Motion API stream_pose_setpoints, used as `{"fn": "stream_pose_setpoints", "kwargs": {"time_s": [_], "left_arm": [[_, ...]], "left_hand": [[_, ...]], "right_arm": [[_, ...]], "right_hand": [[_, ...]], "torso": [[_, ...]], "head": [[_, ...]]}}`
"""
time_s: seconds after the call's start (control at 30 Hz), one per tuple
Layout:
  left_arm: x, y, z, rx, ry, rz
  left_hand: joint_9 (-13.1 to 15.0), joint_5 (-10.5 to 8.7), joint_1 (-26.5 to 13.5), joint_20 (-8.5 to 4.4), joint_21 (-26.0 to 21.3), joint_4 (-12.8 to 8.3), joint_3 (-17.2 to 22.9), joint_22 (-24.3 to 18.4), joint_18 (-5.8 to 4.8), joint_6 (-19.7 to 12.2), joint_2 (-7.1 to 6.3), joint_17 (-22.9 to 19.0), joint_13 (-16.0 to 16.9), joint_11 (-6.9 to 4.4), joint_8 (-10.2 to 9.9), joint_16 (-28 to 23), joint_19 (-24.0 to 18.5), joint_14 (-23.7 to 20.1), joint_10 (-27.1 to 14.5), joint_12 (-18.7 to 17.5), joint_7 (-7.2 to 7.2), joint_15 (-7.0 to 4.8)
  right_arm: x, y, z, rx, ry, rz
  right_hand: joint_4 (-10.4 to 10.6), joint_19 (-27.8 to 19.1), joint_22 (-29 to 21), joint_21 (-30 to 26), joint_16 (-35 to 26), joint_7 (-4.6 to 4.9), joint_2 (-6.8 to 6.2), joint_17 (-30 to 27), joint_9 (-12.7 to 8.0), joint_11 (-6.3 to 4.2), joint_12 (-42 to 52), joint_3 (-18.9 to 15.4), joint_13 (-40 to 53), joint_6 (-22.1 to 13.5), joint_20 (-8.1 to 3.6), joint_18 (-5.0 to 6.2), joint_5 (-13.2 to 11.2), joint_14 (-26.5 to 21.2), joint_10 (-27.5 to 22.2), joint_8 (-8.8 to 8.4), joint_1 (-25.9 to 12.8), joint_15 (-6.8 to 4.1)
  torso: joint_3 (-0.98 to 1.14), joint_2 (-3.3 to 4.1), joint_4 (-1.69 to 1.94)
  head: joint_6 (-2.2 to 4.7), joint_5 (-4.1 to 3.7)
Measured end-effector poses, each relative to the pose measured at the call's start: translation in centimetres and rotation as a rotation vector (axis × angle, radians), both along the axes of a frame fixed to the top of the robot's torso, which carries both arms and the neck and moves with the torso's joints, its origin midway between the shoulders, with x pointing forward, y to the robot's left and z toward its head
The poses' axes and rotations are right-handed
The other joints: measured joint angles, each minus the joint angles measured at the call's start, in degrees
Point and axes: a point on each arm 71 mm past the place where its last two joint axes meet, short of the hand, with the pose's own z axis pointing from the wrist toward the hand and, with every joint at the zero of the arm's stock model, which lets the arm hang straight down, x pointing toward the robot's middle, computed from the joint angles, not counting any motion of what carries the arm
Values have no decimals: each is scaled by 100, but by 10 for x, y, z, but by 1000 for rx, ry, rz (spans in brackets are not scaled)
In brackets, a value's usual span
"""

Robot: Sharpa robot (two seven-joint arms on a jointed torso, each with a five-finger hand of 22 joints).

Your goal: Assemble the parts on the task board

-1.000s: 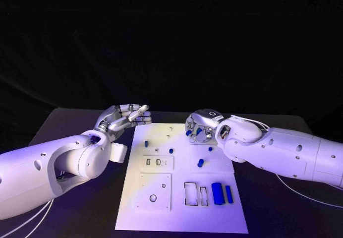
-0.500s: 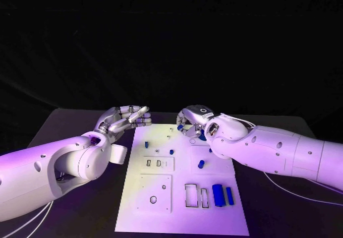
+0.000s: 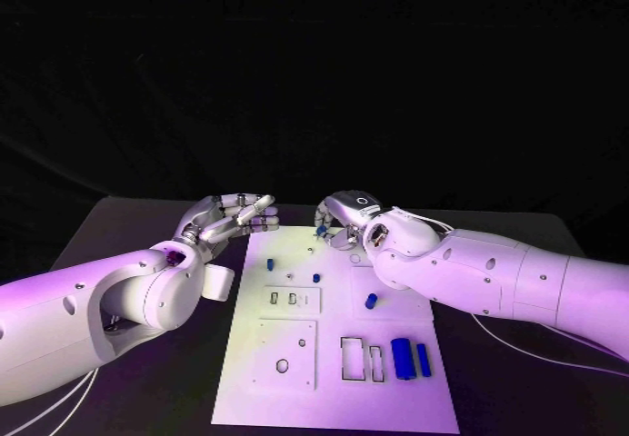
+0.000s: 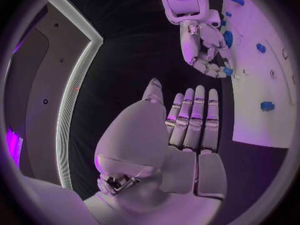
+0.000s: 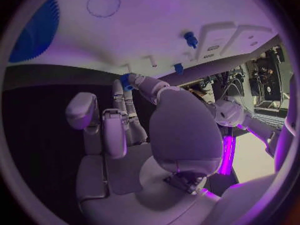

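The white task board (image 3: 282, 327) lies in the middle of the black table. My right hand (image 3: 344, 218) hovers over the board's far edge, fingers curled, pinching a small blue part (image 3: 323, 232) at its fingertips. The right wrist view shows that blue part (image 5: 127, 80) between thumb and finger, close to the board (image 5: 169, 20). My left hand (image 3: 234, 218) hangs just off the board's far left corner, fingers straight and apart, holding nothing. The left wrist view shows the left hand (image 4: 187, 130) flat, with the right hand (image 4: 203, 45) beyond it.
Small blue pegs (image 3: 270, 264) (image 3: 316, 276) (image 3: 370, 300) stand or lie on the board's middle. Two blue blocks (image 3: 401, 357) (image 3: 421, 356) lie near the right front beside rectangular cut-outs (image 3: 352, 356). A blue ridged disc (image 5: 34, 30) sits near the right hand.
My right hand has moved left and toward the board's far edge, carrying the blue part. My left hand has stayed almost still.
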Motion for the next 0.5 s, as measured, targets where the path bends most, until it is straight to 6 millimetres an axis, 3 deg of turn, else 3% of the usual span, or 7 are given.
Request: {"fn": "stream_pose_setpoints", "kwargs": {"time_s": [0.5], "left_arm": [[0, 0, 1, 0, -1, 0]], "left_hand": [[0, 0, 0, 0, -22, 0, 0, -6, 0, 0, 0, 6, 4, 0, 0, 0, 0, 0, 0, 0, 0, 0]], "right_arm": [[1, 3, -4, -9, 12, -1]], "right_hand": [[1, 0, -8, 0, 0, 13, -2, -1, 114, 0, 8, 0, 6, -32, 0, 0, -5, 0, 0, 26, 0, 0]], "torso": [[2, 11, -14]], "head": [[-18, 60]]}}
